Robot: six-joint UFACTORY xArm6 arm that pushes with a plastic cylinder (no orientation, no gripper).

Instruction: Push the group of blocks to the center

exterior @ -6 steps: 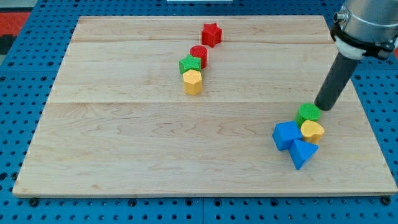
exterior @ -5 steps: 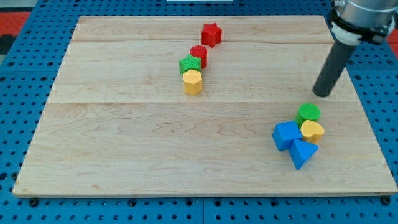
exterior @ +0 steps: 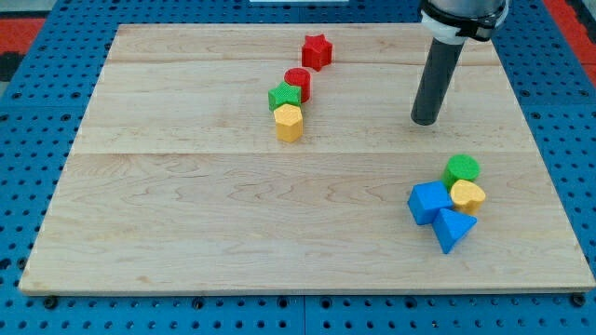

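My tip (exterior: 424,121) rests on the wooden board (exterior: 186,214), right of centre, apart from every block. Below and to its right lies a tight cluster: a green cylinder (exterior: 462,169), a yellow block (exterior: 467,195), a blue cube-like block (exterior: 429,202) and a blue triangular block (exterior: 453,228). Left of the tip, near the top middle, a red cylinder (exterior: 298,82), a green star (exterior: 284,96) and a yellow hexagon (exterior: 290,121) touch in a line. A red star (exterior: 317,51) sits alone above them.
The board lies on a blue perforated table (exterior: 37,167). The right cluster sits near the board's right edge (exterior: 545,177). The arm's grey body (exterior: 463,14) hangs over the board's top right.
My tip has moved up and to the left, away from the green cylinder it was beside. No block has moved.
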